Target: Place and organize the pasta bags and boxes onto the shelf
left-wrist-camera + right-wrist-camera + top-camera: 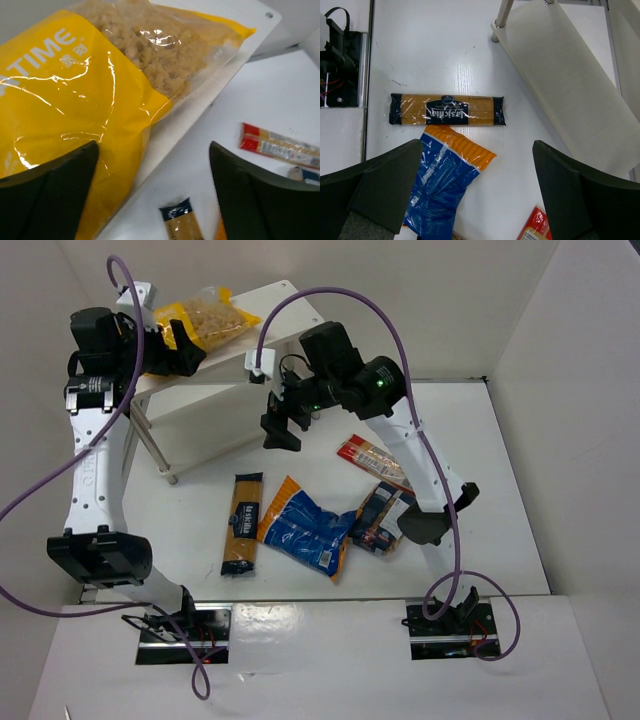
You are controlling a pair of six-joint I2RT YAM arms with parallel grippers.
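Left gripper point(154, 150) and right gripper point(477, 150) agape, empty; yellow pasta bag point(75, 100) atop shelf point(255, 22).

Yellow bag point(208, 318) atop white shelf point(236, 346); spaghetti packet point(242, 523), blue bag point(305, 527), red packet point(372, 458), dark box point(382, 510) flat alongside.

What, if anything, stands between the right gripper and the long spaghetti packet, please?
Nothing visible does. The right gripper hangs open above the spaghetti packet, which lies uncovered. The blue bag lies alongside, its orange end close to the packet's long edge but not over it.
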